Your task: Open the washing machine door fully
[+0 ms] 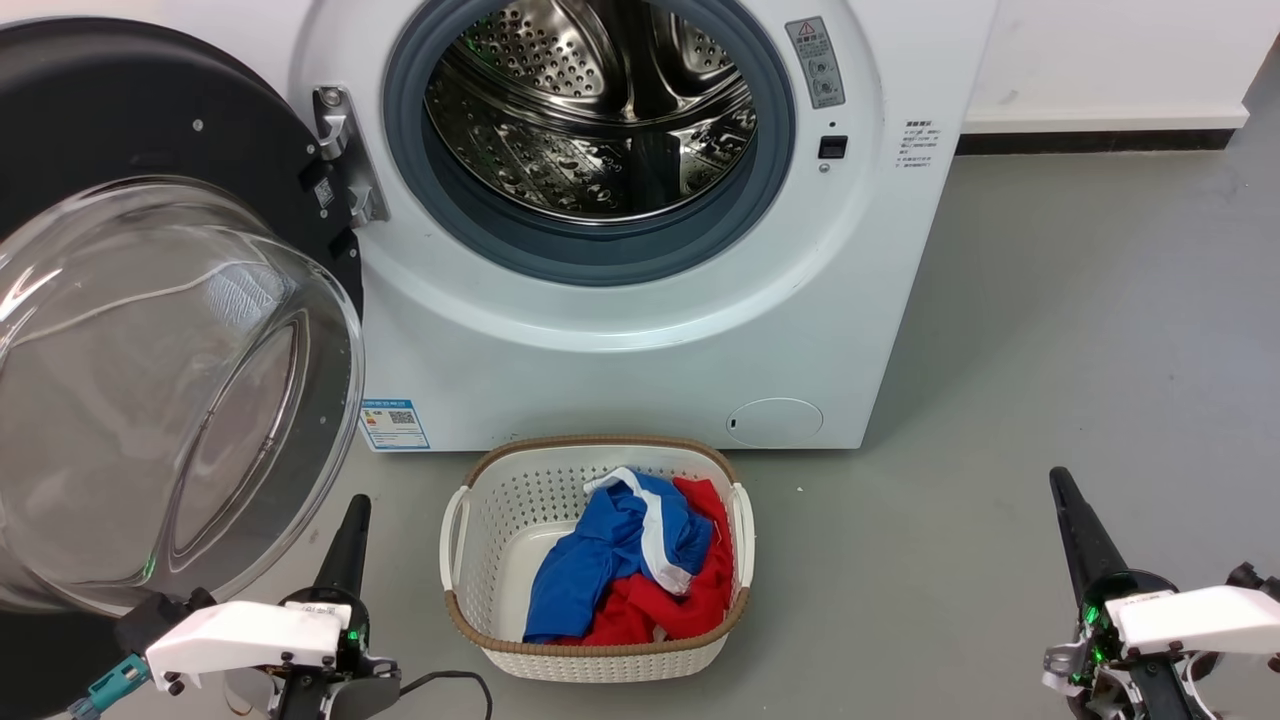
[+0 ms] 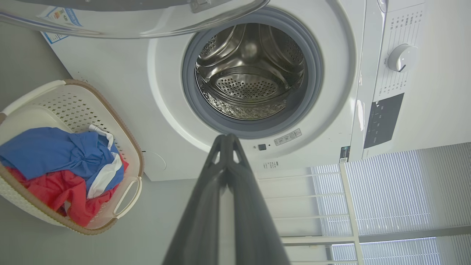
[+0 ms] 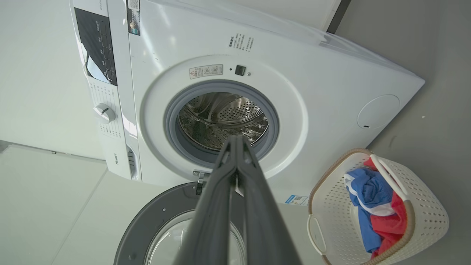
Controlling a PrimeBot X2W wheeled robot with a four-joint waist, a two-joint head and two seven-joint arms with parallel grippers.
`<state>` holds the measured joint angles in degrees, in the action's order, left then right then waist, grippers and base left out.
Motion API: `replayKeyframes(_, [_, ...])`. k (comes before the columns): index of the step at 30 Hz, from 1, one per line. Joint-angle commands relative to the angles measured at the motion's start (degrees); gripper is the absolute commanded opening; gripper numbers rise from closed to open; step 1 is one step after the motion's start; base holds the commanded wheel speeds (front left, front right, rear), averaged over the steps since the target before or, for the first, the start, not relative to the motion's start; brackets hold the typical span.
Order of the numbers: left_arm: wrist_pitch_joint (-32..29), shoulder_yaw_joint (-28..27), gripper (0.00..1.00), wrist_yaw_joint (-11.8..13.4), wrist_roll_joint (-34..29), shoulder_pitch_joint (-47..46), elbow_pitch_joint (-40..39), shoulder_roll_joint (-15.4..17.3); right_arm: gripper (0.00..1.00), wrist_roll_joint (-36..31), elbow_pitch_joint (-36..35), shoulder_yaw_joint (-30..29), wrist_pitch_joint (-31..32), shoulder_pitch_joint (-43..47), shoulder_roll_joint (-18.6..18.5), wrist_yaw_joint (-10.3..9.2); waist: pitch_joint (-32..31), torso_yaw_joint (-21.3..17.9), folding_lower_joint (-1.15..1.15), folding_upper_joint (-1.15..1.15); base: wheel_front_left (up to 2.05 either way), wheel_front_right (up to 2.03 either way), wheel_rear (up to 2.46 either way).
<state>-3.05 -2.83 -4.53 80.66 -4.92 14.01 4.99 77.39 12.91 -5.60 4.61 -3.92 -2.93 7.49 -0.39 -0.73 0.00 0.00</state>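
— Dark fingers pressed tip to tip: the left gripper [image 1: 357, 505] is closed and has hold of nothing. It hangs low in front of the washing machine [image 1: 620, 340], off its hinge side.

— And the other one?

— The right gripper [image 1: 1058, 482] is the same, with its fingers together and nothing between them. It also sits in front of the washing machine, but out past its latch side and well apart from it.

— Does either touch the washing machine door [image 1: 110, 110]?

— No. The left one is near the lower edge of the door's glass bowl [image 1: 150, 400], and the left wrist view shows the door rim apart from the fingertips.

— Where does the door stand?

— It is swung out from the machine's front on the metal hinge [image 1: 345, 150], with its black inner ring and bulging glass facing away from the machine. The mouth is uncovered, so the grey rubber ring [image 1: 590, 250] and the perforated steel drum [image 1: 600, 110] are in plain sight.

— Anything else by the machine?

— A white basket [image 1: 495, 500] with a brown woven rim sits on the floor just in front of it, holding blue cloth [image 1: 590, 570] and red cloth [image 1: 690, 600]. A blue label [image 1: 393, 424] is stuck low on the machine's front at the hinge side, and a small round flap [image 1: 774, 421] sits low at the latch side.
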Motion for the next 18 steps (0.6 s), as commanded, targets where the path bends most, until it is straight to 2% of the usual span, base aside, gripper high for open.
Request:
replayKeyframes(1, [-0.3, -0.46, 0.0, -0.39, 0.72, -1.01, -0.19, 0.01, 0.0, 1.05, -0.18, -0.13, 0.23, -1.29, 0.07, 0.0, 0.01, 0.01, 0.0, 0.0, 0.0, 0.0, 0.0])
replayKeyframes(18, [-2.24, -2.45, 0.0, -1.97, 6.87, -1.46, -0.05, -1.21, 0.0, 8.92, 0.63, -0.62, 1.2, -2.16, 0.08, 0.0, 0.3, 0.39, 0.0, 0.0, 0.0, 0.0, 0.0])
